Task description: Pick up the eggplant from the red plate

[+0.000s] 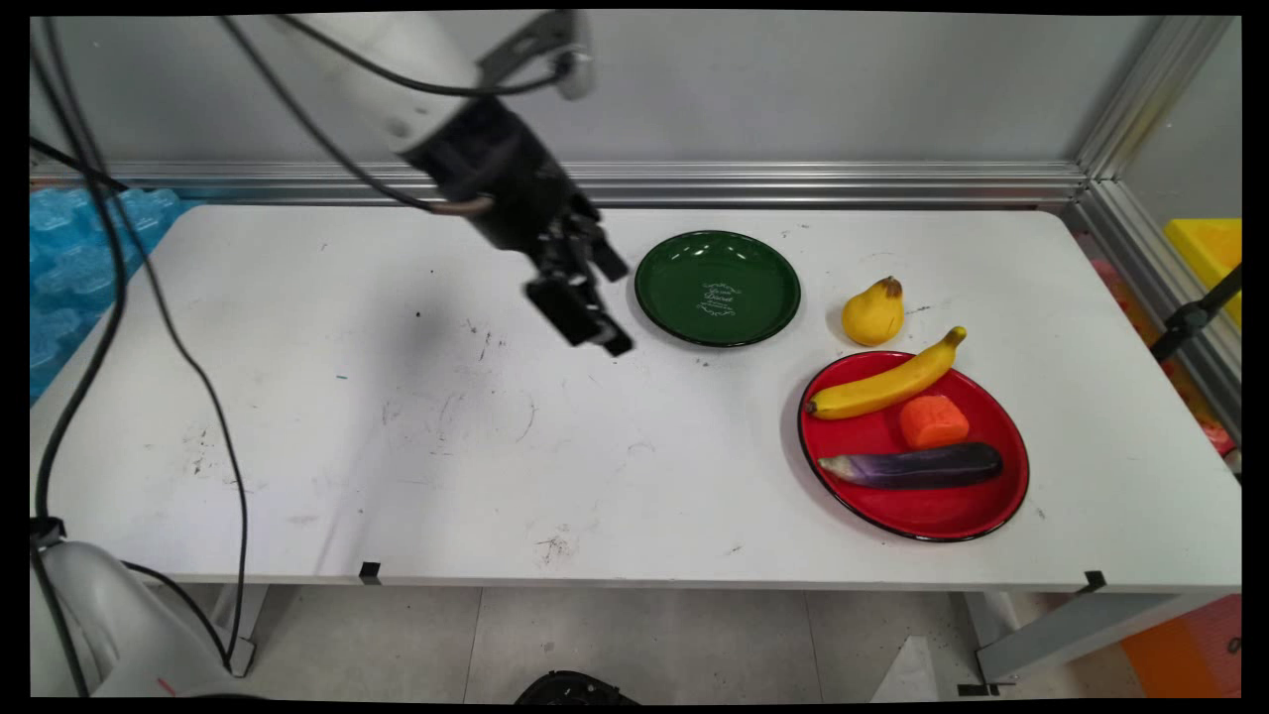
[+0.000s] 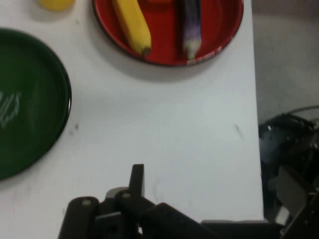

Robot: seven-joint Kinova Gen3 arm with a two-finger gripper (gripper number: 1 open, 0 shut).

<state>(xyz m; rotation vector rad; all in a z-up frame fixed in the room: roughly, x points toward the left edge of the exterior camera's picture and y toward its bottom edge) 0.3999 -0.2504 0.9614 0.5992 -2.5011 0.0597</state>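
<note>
Even, bright light falls from overhead on the white tabletop (image 1: pixel 397 476). A soft, wide shadow of the arm spreads left of centre. Small shadows hug the pear (image 1: pixel 873 313) and the red plate (image 1: pixel 927 521). The green plate (image 1: pixel 694 256) carries a faint sheen. The hand view is soft, its tool (image 2: pixel 134 199) blurred.

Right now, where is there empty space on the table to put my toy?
The table's whole left half is bare, left of the end effector. The green plate holds nothing. The right side is crowded: pear, and a red plate carrying banana, carrot and eggplant.
</note>
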